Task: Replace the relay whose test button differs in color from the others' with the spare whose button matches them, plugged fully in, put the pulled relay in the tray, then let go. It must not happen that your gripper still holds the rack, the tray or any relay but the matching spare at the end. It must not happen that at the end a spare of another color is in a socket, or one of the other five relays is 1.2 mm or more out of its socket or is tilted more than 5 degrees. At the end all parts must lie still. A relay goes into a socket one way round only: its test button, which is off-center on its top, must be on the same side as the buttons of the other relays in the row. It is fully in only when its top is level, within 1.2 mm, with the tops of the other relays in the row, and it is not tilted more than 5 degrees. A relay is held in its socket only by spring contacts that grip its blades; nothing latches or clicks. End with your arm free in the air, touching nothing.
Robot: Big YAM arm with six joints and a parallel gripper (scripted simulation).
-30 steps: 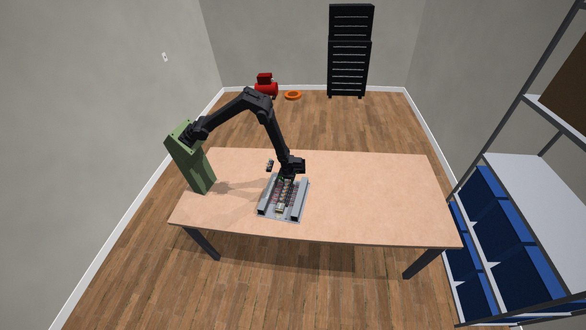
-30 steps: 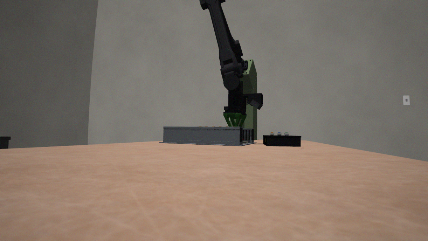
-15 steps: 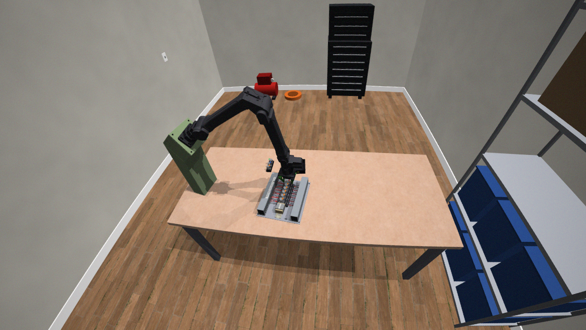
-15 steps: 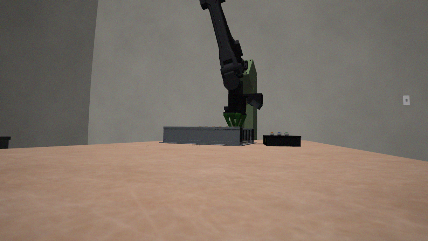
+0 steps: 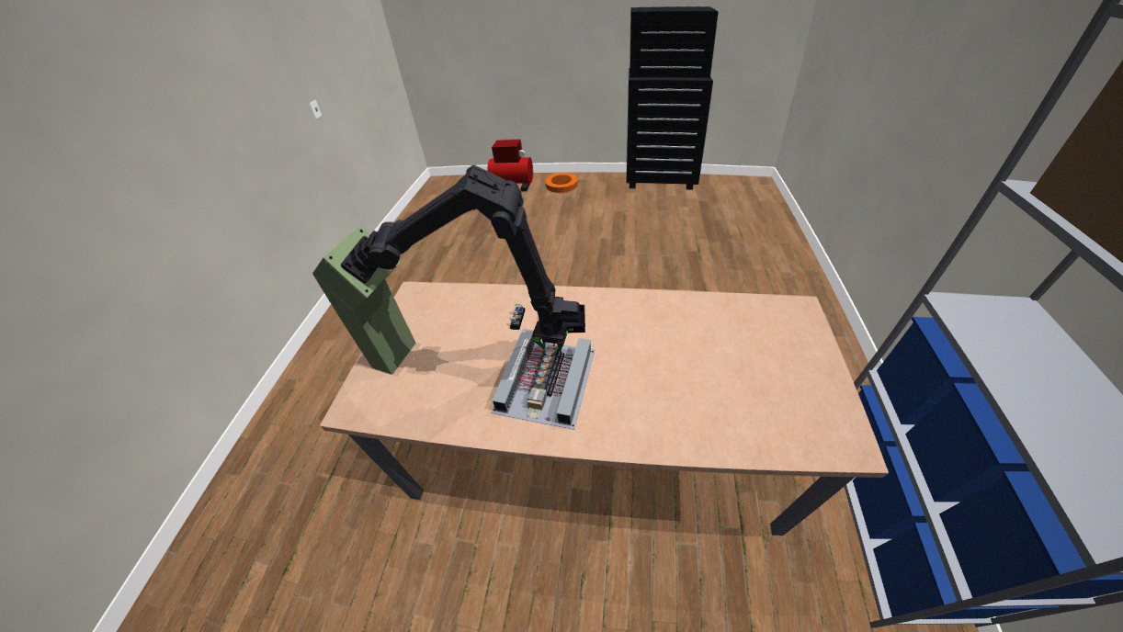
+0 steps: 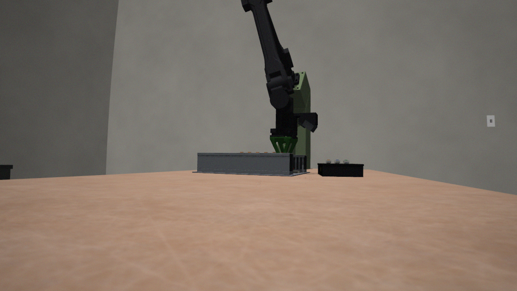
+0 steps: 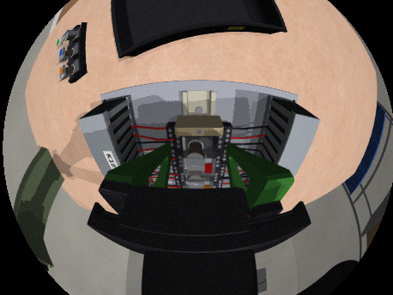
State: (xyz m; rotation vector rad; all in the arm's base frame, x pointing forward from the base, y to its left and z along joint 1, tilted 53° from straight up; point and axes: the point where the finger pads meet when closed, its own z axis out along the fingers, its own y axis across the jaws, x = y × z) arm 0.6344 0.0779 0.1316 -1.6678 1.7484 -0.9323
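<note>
The relay with the red button (image 7: 208, 168) sits at the back end of the socket row, its button right of center in the wrist view. A neighbouring relay's orange button (image 7: 207, 187) shows on the same side. My gripper (image 7: 198, 147) (image 5: 548, 344) is open, with a green finger on each side of the red-button relay; a gap shows. In the exterior view its tips are hidden by the duct. Spare relays with green (image 7: 69, 36) (image 6: 346, 161), blue (image 7: 67, 53) (image 6: 336, 161) and orange (image 7: 66, 71) (image 6: 328, 161) buttons stand in a black holder (image 7: 81, 56). The black tray (image 7: 193, 15) (image 6: 342, 171) lies beyond the panel.
Grey wire ducts (image 7: 96, 133) (image 7: 296, 133) (image 6: 242, 164) run along both sides of the row, with red and black wires between. A beige end block (image 7: 198, 125) stands right beside the red-button relay. The green arm pedestal (image 5: 365, 313) is at the table's left.
</note>
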